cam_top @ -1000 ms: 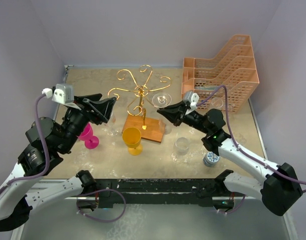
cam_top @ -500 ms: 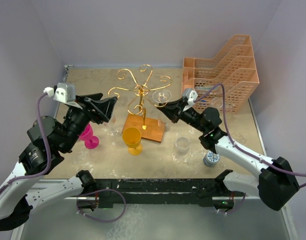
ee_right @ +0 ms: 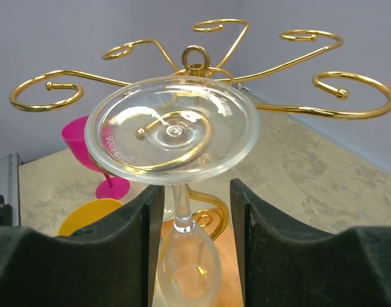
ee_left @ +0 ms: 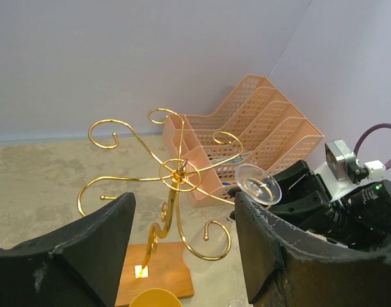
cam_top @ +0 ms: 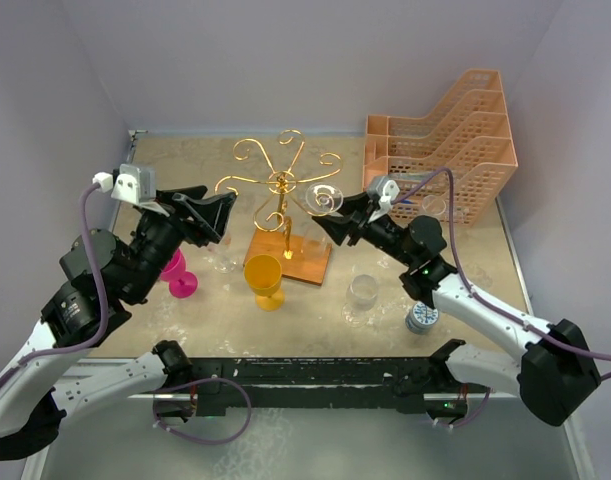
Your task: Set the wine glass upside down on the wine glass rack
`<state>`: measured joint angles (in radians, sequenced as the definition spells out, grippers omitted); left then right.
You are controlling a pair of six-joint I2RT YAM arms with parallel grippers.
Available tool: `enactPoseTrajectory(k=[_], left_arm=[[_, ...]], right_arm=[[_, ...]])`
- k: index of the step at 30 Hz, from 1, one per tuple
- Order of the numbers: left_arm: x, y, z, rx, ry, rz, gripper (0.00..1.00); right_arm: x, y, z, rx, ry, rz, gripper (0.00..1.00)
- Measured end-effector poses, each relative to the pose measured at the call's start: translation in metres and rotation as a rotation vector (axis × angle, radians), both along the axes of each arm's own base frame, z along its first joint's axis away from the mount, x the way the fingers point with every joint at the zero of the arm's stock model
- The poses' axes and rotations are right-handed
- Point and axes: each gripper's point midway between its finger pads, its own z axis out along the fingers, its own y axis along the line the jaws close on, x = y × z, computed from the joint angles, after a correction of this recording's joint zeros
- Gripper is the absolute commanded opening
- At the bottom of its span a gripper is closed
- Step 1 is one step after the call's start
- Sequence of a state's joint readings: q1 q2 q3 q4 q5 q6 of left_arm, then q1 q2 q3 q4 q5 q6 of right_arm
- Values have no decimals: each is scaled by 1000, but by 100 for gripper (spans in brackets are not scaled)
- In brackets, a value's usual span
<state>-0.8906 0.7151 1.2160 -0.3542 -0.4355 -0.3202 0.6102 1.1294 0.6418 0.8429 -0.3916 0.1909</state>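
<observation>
Right wrist: one inverted glass, one rack

Wine glass rack mid-table — tray stack behind-right; wine glass just right of rack post; goblet before base.

the left arm is raised, the left tool gaping wide. the right arm stretches forward, the right tool letting go of the wine glass.

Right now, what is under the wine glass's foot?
Its stem and bowl, between the right gripper fingers; wooden base of the rack beyond. Those fingers don't hide the bowl's sides.
</observation>
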Motion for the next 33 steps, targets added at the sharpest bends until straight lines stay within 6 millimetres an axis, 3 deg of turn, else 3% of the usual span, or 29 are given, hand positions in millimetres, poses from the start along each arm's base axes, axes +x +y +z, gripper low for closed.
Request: enactPoseTrajectory(k=[8,16,29,33], left_arm=[[1,1,-1,4,2,7,61],[-1,3,2,-1,-2,9,61],[-3,12,4,-14,-6,33,61],[-2,14,3,-15,-4,43,61]], right_arm=[[-3,-20,10,41,64,-87,56],[-23,-51,18,131,236,-173,57],[-46,-72,-34,-5,626,-272,50],[-64,-82,-46,-54,690,-275,47]])
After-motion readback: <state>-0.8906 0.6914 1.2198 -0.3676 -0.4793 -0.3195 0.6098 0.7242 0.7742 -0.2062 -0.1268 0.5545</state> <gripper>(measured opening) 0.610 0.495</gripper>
